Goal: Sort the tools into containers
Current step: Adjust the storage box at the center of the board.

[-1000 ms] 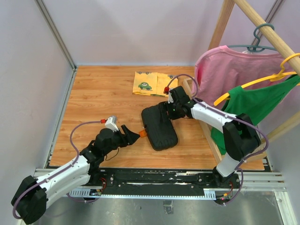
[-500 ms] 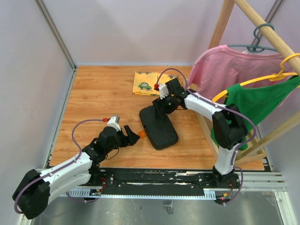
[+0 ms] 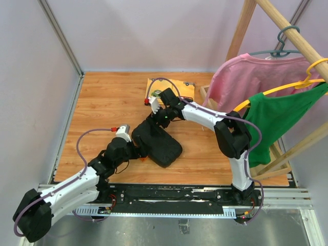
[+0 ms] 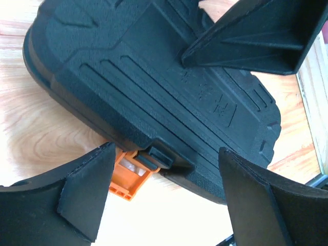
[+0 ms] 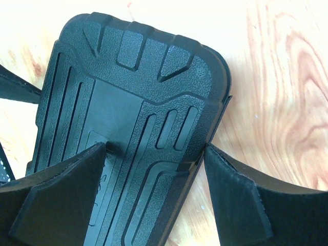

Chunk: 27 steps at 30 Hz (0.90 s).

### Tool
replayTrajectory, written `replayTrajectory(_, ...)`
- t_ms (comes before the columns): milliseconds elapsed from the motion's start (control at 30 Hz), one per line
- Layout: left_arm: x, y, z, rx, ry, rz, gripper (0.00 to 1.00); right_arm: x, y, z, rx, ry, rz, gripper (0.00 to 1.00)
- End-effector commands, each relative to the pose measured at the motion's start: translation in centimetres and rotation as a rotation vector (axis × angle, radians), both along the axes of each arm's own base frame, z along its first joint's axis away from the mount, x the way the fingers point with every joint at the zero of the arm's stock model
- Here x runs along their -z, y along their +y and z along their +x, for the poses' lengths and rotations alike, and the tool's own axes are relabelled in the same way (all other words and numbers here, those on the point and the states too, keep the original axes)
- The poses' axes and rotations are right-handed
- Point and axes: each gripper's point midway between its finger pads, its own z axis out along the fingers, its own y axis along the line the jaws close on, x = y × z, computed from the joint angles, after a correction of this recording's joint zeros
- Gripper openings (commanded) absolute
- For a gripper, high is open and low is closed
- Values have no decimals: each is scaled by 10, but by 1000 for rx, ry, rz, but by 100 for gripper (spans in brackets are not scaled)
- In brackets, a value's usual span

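Tool case: a black ribbed plastic clamshell tool case (image 3: 159,144) with rounded corners lies flat and closed, ribbed side up. It sits near the middle of the wooden tabletop (image 3: 102,102), its long axis running from far left to near right.
Latch: a small orange plastic latch (image 4: 125,182) sticks out from the case's near-left long edge, low against the tabletop.
Left hand: the left hand (image 3: 139,151) sits low at the case's near-left edge, released and grasping nothing. Its two black fingers (image 4: 82,195) are spread wide with the latch between them, and neither is seen touching latch or case.
Right hand: the right hand (image 3: 160,119) is over the case's far end, released, its fingers far apart. One finger (image 5: 61,200) lies over the ribbed lid and the other is just outside the case's long edge. Whether the first presses on the lid cannot be told.
Cloth: a yellow cloth (image 3: 179,88) lies flat beyond the case, partly hidden by the right arm.
Rack: a wooden clothes rack (image 3: 243,25) stands at the right edge, carrying a pink shirt (image 3: 251,77) and a green shirt (image 3: 282,113) on hangers.
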Motion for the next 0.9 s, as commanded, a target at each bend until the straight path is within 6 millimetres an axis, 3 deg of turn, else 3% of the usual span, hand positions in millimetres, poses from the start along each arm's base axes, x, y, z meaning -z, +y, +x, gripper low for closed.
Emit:
replayTrajectory(0, -14, 17, 1, -77, -29, 15, 85, -3, 19, -18, -85, -24, -15, 78)
replayTrajectory(133, -26, 32, 0, -144, -58, 12, 85, -57, 18, 3, 31, -189, 24, 82)
replayTrajectory(200, -32, 38, 2, -175, -67, 13, 85, -82, 9, 8, 98, -259, 50, 84)
replayTrajectory(300, -37, 46, 6, -227, -73, 36, 86, -103, -14, 7, 199, -327, 62, 86)
replayTrajectory(600, -60, 56, 49, -316, -122, 135, 86, -85, -88, -54, 405, -276, 103, 90)
replayTrajectory(867, -54, 56, 85, -312, -118, 230, 94, -47, -113, -117, 455, -128, 151, 91)
